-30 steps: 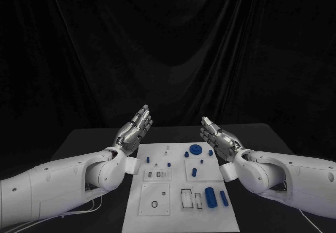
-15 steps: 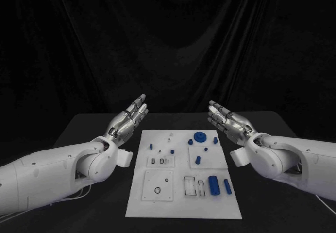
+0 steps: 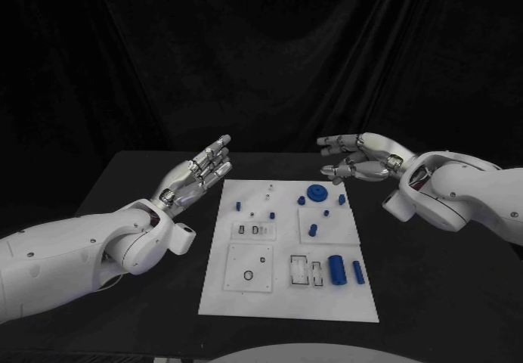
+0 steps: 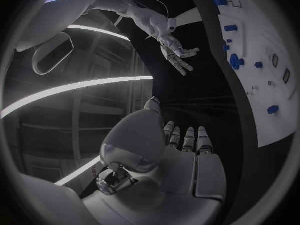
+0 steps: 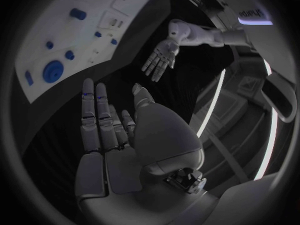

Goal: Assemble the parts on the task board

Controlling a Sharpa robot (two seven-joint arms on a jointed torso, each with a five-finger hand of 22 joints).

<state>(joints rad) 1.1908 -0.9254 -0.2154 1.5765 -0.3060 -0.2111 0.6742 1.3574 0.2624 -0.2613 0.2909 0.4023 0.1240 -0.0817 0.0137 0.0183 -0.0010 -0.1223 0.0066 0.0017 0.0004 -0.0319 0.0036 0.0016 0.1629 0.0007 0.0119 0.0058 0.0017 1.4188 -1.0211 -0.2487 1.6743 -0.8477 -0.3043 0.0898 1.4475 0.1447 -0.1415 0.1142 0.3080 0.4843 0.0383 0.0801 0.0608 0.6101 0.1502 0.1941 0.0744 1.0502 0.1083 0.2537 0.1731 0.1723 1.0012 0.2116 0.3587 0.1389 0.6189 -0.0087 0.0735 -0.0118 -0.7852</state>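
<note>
Small blue plastic parts lie scattered on the flat white rectangular task board, which sits mid-tabletop, long axis running near to far. Largest piece: a round blue gear-like disc at the far right of the board. Two stubby blue cylinders lie side by side at the near right, next to dark-outlined rectangular recesses. Several small blue pegs dot the right middle and far edge.

Judgement on handling: the parts look rigid, light and smooth, probably moulded plastic. Not fragile, but prone to rolling or skidding if nudged. The cylinders are best pinched across their curved sides at mid-length; the disc by its rim from opposite sides. The small pegs leave little to hold, so a fingertip pinch from above seems the only option. The board is thin and may shift under side load.

Left robot hand: held above the black tabletop just left of the board's far corner, fingers straight and together, flat, holding nothing. Right robot hand: raised beyond the board's far right corner, near the disc but clear of it, fingers loosely curved and apart, holding nothing. Neither touches the board or any part.

No part appears seated yet; assembly not begun, by my reading.
</note>
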